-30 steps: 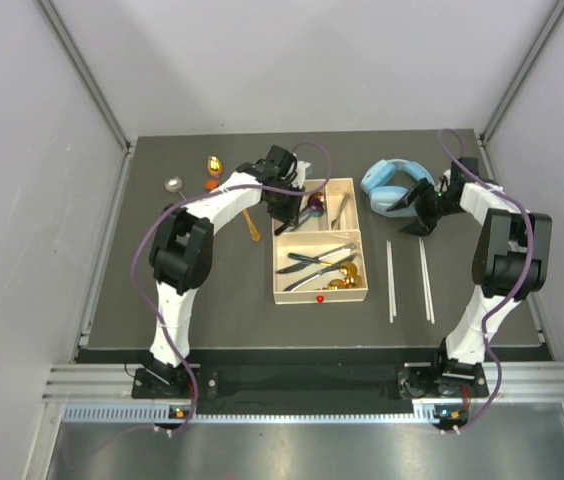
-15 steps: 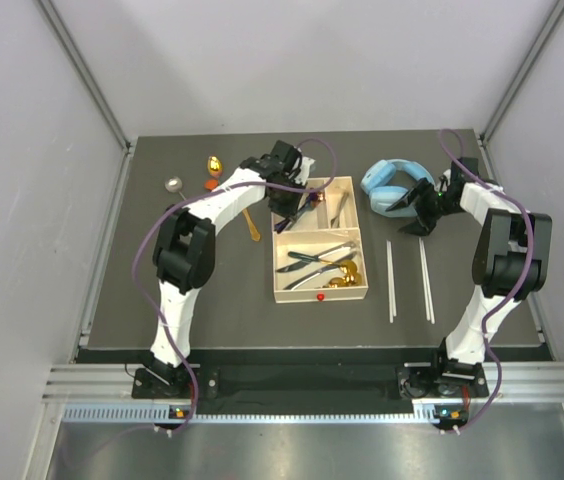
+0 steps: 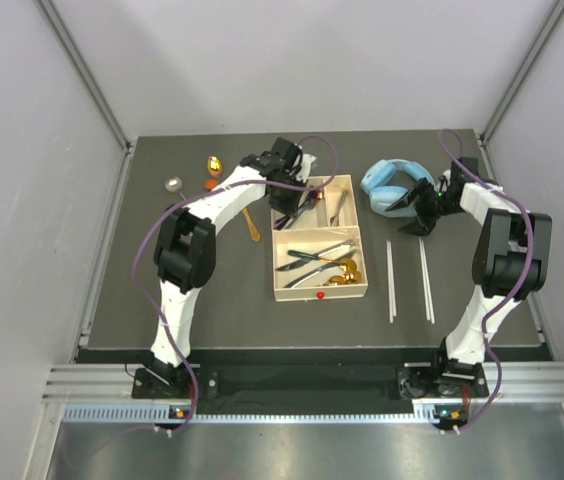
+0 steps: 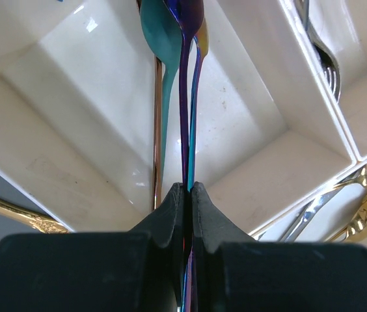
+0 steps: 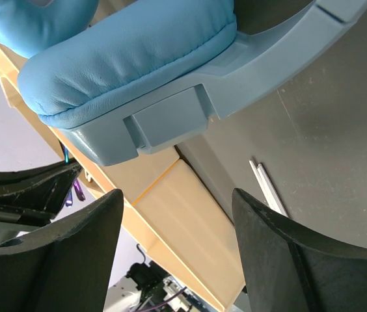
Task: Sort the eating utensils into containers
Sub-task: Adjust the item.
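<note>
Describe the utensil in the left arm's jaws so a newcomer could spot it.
Find the cream tray and look in its far-left small compartment. There the left gripper, jaws shut, pinches the slim handle of a purple spoon. Its dark iridescent purple-blue sheen separates it from the teal spoon lying right alongside.

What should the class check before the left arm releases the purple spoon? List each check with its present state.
1. Left hand shut on purple spoon: ok.
2. Spoon over a small compartment of the tray: ok.
3. Teal spoon already in that compartment: ok.
4. Spoon's bowl resting on the floor: cannot tell.
5. Right hand open, empty, by the headphones: ok.
6. Everything sorted: not ok, chopsticks lie on the table.
</note>
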Available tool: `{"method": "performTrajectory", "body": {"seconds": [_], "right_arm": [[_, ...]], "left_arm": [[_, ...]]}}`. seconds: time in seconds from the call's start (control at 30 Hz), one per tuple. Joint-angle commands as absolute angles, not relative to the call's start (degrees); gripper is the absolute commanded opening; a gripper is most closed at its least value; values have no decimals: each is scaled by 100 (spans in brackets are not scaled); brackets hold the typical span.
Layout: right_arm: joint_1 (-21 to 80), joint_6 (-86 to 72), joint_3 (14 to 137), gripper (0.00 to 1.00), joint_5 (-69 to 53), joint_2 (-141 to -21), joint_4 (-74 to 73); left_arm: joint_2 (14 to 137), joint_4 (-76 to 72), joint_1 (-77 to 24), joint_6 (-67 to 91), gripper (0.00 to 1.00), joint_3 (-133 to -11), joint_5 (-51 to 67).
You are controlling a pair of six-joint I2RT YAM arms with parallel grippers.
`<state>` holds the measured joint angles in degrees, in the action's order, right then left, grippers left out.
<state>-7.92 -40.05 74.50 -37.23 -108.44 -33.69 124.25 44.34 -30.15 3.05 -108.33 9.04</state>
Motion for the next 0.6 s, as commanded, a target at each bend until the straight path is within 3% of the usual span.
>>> {"method": "performTrajectory", "body": {"seconds": [0.0,0.57], "right_arm": [[-782,-3911,7471,68,-3771,-10811,-3252],[-782,-3797,7488,68,-3709,-10775,-3392]], "left_arm": [[12138,4008,-3006,220,0,-11180,1037],[12462,3894,-2945,35,0,-11311,993]]}}
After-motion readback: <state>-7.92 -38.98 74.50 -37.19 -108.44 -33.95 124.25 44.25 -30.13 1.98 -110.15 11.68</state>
